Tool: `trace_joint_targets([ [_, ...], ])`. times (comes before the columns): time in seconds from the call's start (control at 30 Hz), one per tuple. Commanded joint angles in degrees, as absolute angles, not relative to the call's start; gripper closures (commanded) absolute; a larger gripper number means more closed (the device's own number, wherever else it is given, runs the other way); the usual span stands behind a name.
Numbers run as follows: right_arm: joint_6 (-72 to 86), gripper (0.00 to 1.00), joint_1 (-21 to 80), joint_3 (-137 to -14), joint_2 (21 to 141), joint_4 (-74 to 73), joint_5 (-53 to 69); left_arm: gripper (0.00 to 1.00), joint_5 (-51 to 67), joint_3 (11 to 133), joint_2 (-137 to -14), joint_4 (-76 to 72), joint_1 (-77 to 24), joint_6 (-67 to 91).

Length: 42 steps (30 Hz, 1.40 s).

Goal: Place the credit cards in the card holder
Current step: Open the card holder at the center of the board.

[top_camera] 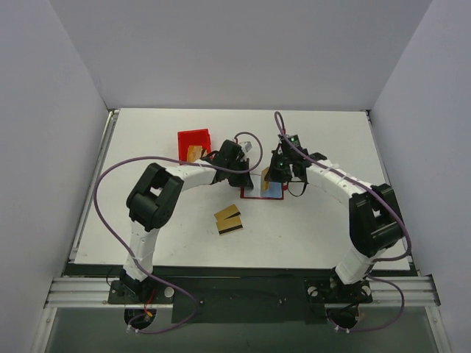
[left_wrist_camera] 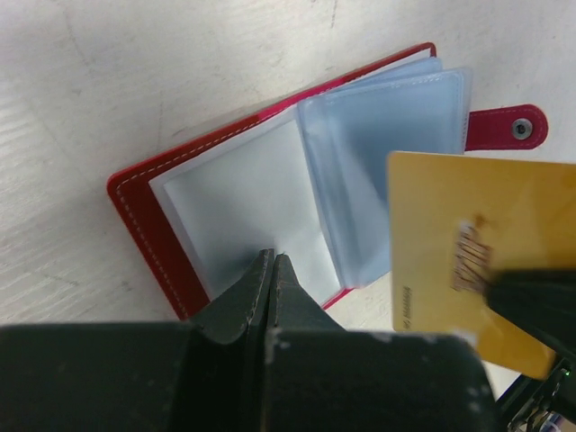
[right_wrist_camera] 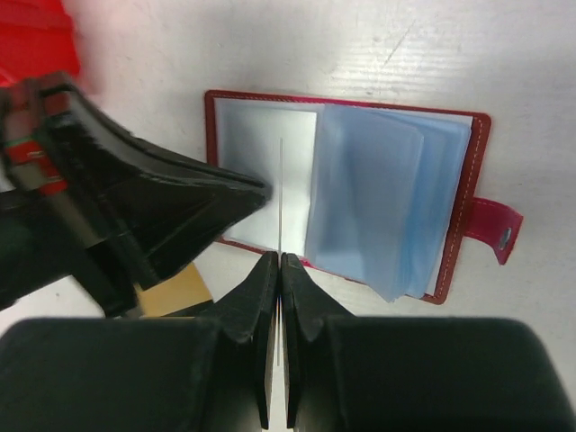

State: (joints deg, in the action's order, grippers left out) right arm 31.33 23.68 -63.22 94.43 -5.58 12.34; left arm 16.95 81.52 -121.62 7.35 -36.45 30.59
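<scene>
The right fingers [right_wrist_camera: 256, 297] are clamped on a thin gold-tan rectangular plastic card [left_wrist_camera: 450, 252]. Seen edge-on, the card's long axis runs straight ahead onto the left page of the dark red folding card holder [left_wrist_camera: 142, 225]. The holder lies open on the white bench [top_camera: 309, 147]. The left fingers [left_wrist_camera: 247, 301] are pressed together, tips at that same page; whether they pinch a sleeve cannot be told. Two spare gold cards [top_camera: 228, 220] lie nearer the bases.
</scene>
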Motion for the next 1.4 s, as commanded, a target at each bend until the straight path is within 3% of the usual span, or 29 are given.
trace_joint_targets([
  [0.0, 32.2, 1.00, 24.3, -65.9, 97.5, -7.9, 11.9, 1.00, 15.0, 79.1, -117.3, 7.0, -34.8, 29.8],
  [1.37, 33.0, 1.00, 20.0, -63.4, 102.1, -6.8, 17.2, 1.00, 16.4, 74.2, -105.7, 2.2, -28.8, 31.8],
])
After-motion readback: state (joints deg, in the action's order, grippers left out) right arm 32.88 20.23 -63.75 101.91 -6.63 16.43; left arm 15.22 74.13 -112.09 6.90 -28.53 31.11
